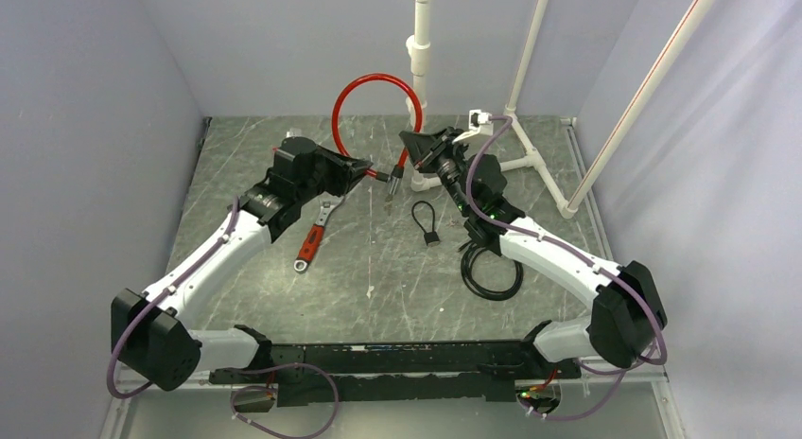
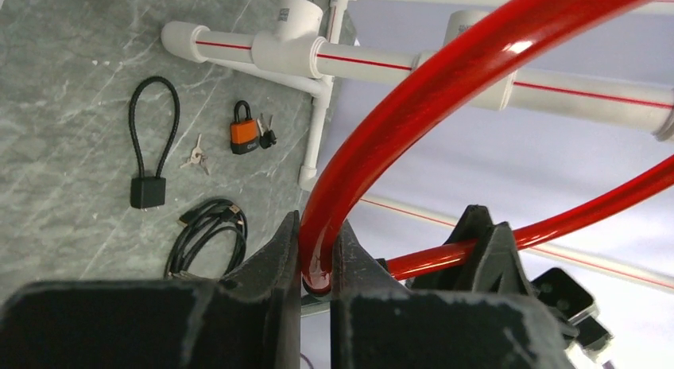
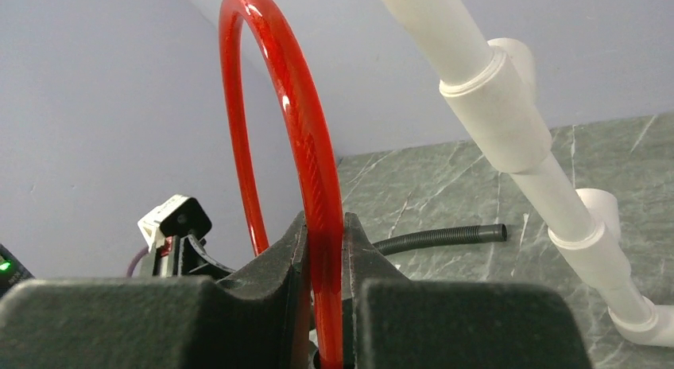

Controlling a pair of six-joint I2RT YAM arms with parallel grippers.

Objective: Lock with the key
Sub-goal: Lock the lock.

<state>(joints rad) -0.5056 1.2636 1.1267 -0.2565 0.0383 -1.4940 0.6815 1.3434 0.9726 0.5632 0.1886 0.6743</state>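
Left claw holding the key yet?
No, the left claw is clamped on the red cable loop, while the key sits in the cable's lock.

The left arm and right arm wore white shells, chunky black joints, and trailing mauve cables.

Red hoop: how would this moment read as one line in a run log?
left gripper: shut on red cable loop | right gripper: shut on its other side | loop: upright, off the table
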